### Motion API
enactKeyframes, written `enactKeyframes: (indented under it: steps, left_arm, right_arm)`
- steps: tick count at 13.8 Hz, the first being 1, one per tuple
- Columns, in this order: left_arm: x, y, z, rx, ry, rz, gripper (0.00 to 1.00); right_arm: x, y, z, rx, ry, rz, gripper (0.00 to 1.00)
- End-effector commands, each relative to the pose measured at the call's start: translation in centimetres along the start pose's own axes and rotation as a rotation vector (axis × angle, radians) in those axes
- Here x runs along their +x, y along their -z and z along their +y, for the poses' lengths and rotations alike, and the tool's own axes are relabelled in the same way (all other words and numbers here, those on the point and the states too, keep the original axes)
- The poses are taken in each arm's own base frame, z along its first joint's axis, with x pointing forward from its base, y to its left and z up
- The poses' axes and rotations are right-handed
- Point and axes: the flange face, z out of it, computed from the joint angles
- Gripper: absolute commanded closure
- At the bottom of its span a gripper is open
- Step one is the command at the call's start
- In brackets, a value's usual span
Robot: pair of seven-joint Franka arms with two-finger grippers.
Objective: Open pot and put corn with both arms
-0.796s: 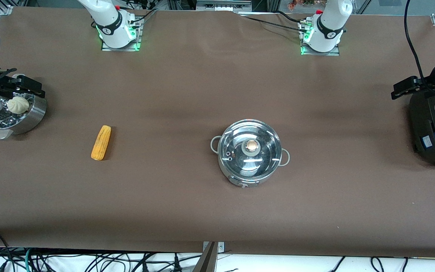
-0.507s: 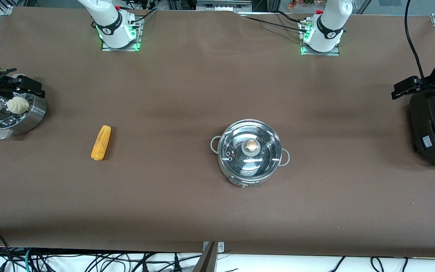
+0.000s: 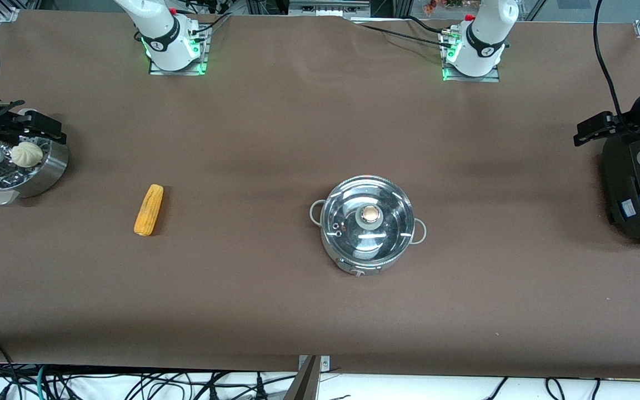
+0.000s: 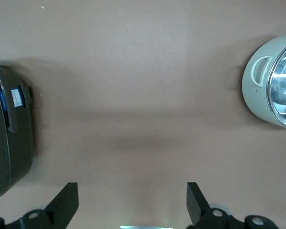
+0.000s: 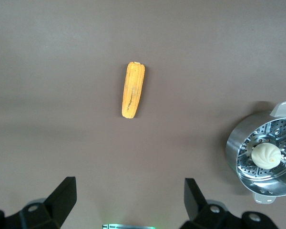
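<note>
1. The pot is sitting lidded on the bench, toward the left arm's end.
2. The corn is lying toward the right arm's end.
3. The left gripper is hanging over bare bench, fingers spread wide, holding nothing.
4. The right gripper is hanging likewise, wide and empty.

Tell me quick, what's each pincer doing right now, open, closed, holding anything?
Left pincer: open, empty, up over bare bench beside the rice cooker at its end of the table.
Right pincer: open, empty, up over bare bench beside the steamer pot; the corn lies untouched.
</note>
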Motion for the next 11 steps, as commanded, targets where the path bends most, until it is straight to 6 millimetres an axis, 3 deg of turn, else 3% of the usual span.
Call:
enactKeyframes:
  steps: [1,4,11]
  left_arm:
    - [-0.5,1.1,0.0,-0.004,-0.008,0.026,0.0]
    - [-0.6,1.4,-1.1,-0.006,0.009,0.031,0.0]
    - [-0.1,1.7,-0.9,-0.003,0.006,0.045,0.0]
  right_arm:
    - [0.2,0.4,0.0,0.019,0.007,-0.007,0.0]
    - [0.3,0.4,-0.1,0.019,0.007,-0.007,0.0]
    - [0.3,0.4,0.1,0.015,0.008,-0.006,0.0]
